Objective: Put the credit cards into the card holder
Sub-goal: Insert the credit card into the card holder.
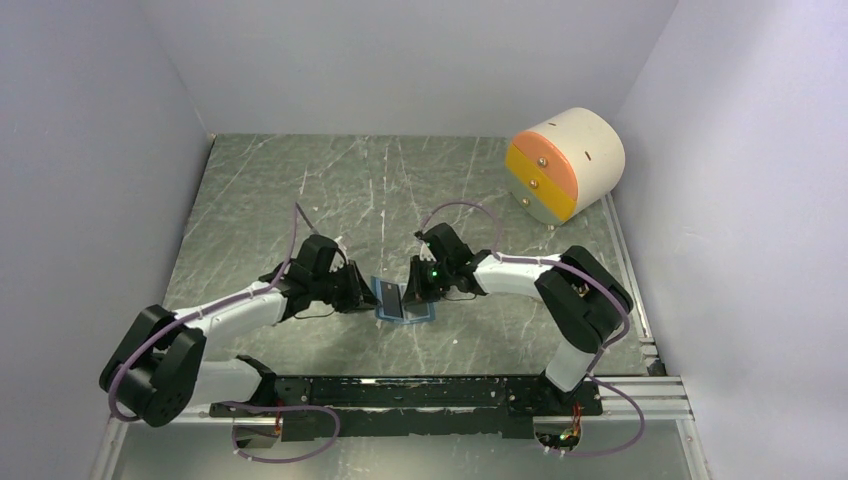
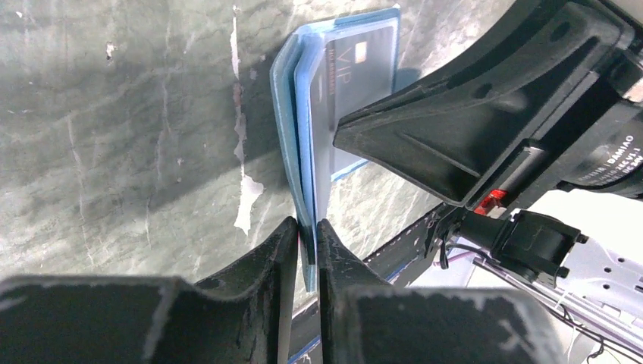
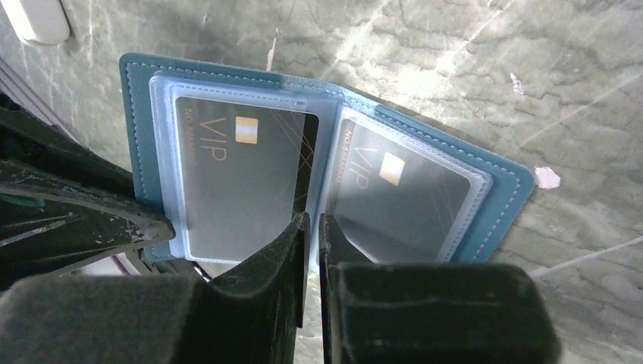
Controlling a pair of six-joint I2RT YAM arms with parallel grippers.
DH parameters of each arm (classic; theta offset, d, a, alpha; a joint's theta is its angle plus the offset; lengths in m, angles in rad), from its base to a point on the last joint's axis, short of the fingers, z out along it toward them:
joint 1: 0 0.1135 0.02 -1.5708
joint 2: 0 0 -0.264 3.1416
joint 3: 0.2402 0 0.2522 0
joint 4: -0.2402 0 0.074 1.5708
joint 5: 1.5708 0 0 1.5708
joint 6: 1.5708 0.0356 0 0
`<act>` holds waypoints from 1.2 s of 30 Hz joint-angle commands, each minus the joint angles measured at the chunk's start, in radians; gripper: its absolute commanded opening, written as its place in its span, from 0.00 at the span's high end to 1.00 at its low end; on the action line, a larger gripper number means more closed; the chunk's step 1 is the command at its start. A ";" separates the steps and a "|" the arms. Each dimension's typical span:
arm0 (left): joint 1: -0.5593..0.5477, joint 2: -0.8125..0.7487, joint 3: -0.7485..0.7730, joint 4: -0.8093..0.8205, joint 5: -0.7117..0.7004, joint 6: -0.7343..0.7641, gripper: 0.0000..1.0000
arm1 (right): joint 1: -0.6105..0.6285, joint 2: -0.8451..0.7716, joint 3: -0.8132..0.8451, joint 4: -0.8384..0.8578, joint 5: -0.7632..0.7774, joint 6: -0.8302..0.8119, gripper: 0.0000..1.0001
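The blue card holder [image 1: 384,292] lies open on the table between both grippers. In the right wrist view its cover [image 3: 140,114] spreads wide, with two dark credit cards [image 3: 243,182] [image 3: 402,197] marked VIP inside clear sleeves. My right gripper [image 3: 312,221] is shut on the lower edge of the middle sleeve, at the fold. My left gripper [image 2: 307,227] is shut on the holder's edge [image 2: 292,114], and one card [image 2: 364,68] shows past it. In the top view the left gripper [image 1: 368,295] and right gripper [image 1: 415,290] face each other across the holder.
A big cream drum with orange-yellow drawers [image 1: 565,165] lies at the back right. A small white rounded piece [image 3: 34,19] sits on the left gripper's mount. White walls enclose the marbled table [image 1: 300,190], and a black rail [image 1: 400,392] runs along its near edge.
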 commanded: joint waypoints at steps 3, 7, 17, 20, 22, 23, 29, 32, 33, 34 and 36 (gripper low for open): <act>-0.008 0.055 0.030 0.057 0.034 0.003 0.79 | -0.003 0.000 -0.032 0.040 0.012 -0.003 0.86; -0.008 0.077 0.035 0.100 0.062 0.012 0.78 | -0.003 0.004 -0.046 0.055 0.004 0.001 0.86; -0.007 0.036 -0.001 0.219 0.138 0.002 0.85 | -0.001 0.013 -0.058 0.094 -0.012 0.015 0.86; -0.008 0.024 -0.014 0.266 0.163 0.001 0.89 | 0.002 0.019 -0.063 0.108 -0.023 0.024 0.87; -0.007 0.027 -0.020 0.297 0.182 -0.002 0.91 | 0.005 0.023 -0.065 0.118 -0.027 0.029 0.86; -0.007 0.030 -0.021 0.305 0.187 -0.004 0.91 | 0.007 0.024 -0.068 0.123 -0.030 0.033 0.86; -0.008 0.053 -0.013 0.296 0.184 0.008 0.91 | 0.013 0.032 -0.081 0.158 -0.047 0.055 0.86; -0.008 0.074 0.001 0.227 0.140 0.022 0.91 | 0.013 0.034 -0.085 0.167 -0.048 0.058 0.86; -0.008 0.081 0.004 0.211 0.128 0.026 0.91 | 0.013 0.033 -0.087 0.167 -0.046 0.058 0.86; -0.007 0.085 0.009 0.197 0.119 0.028 0.91 | 0.014 0.032 -0.086 0.164 -0.042 0.056 0.86; -0.008 0.090 0.014 0.177 0.109 0.031 0.90 | 0.013 0.031 -0.083 0.151 -0.038 0.051 0.85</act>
